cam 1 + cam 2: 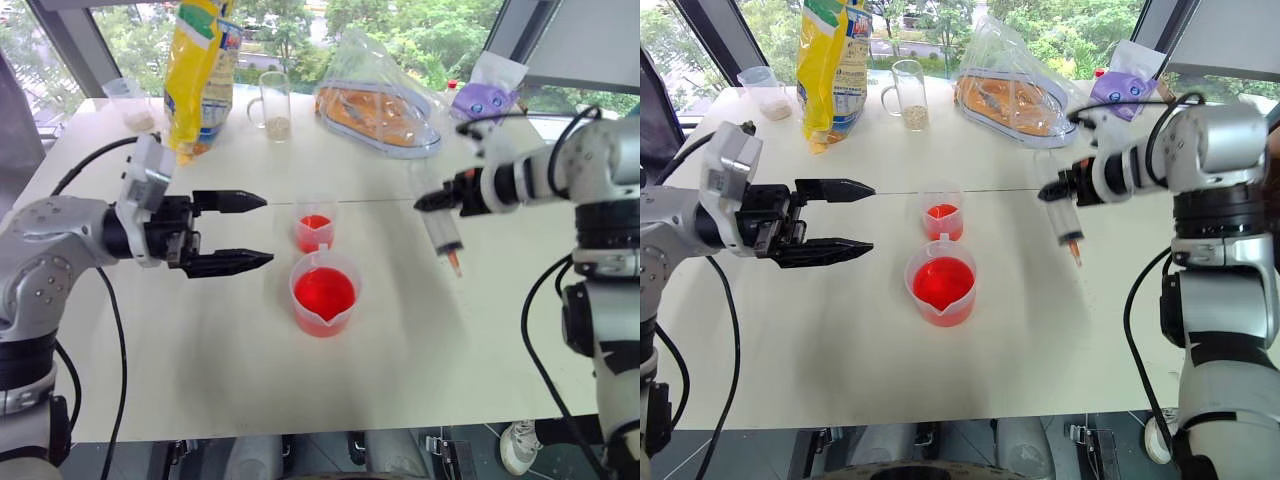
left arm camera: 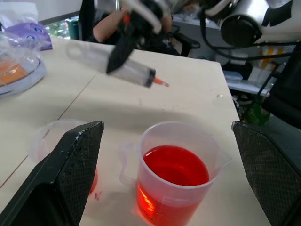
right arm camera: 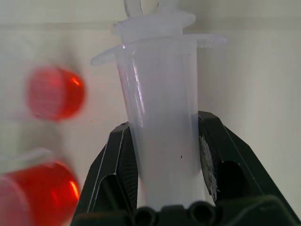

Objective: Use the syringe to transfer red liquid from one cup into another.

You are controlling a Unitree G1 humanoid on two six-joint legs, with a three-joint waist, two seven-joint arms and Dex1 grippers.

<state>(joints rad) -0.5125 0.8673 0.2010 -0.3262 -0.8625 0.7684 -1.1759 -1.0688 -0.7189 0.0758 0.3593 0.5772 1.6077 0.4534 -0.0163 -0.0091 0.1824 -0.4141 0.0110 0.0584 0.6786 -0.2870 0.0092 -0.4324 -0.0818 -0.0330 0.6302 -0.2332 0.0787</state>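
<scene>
Beaker (image 1: pixel 324 293) first, the wide spouted one, sitting nearest the front edge of the white table (image 1: pixel 420 350) at about mid-width, holding a good pool of red liquid (image 1: pixel 324 291). Just behind it, close but apart, stands the small narrow cup (image 1: pixel 314 227) with red liquid in its lower part. To their left the left gripper (image 1: pixel 240 232) hovers above the tabletop, pointing across toward the two cups, its two black fingers (image 1: pixel 228 263) spread wide and grasping nothing; from its wrist the beaker sits right between them. Over on the right side of the table, the right gripper (image 3: pixel 162 155) is clamped on the clear barrel of the syringe (image 1: pixel 443 232), fingers pressed to either side of it. The syringe hangs tilted in the air, orange tip down and clear of the tabletop, well to the right of both cups. The barrel looks clear, with no red showing in it. Farther back now, along the far edge: a small cup (image 1: pixel 131 103) at the left corner, a tall yellow bag (image 1: pixel 200 70), a handled glass mug (image 1: pixel 272 104) with something pale at its bottom, a clear plastic bag (image 1: pixel 385 95) over an orange-filled tray, and a purple packet (image 1: pixel 488 97) toward the right corner.
</scene>
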